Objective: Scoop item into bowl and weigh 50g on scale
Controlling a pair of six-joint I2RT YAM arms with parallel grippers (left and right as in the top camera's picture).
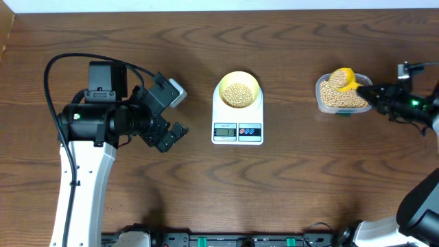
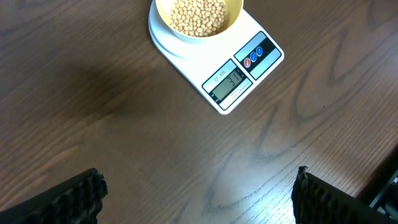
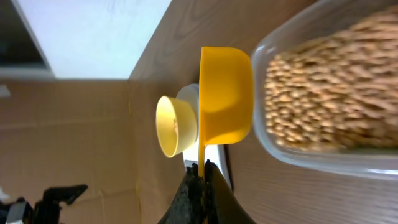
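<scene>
Tan beans (image 1: pixel 238 94) lie in the pale-yellow bowl (image 1: pixel 221 86) sitting on the white scale (image 1: pixel 219 118).

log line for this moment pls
right gripper shut on yellow scoop at bean tub | left gripper open, empty, beside scale | bowl with beans on scale

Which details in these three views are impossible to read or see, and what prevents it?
Scale: display digits too small overhead, soft in left wrist view.
Scoop: right wrist view shows only its outer wall, hiding the inside.
Tub: cut by right wrist frame edge; its beans blurred.
Left gripper: only fingertips show, at left wrist view's bottom edge.
</scene>
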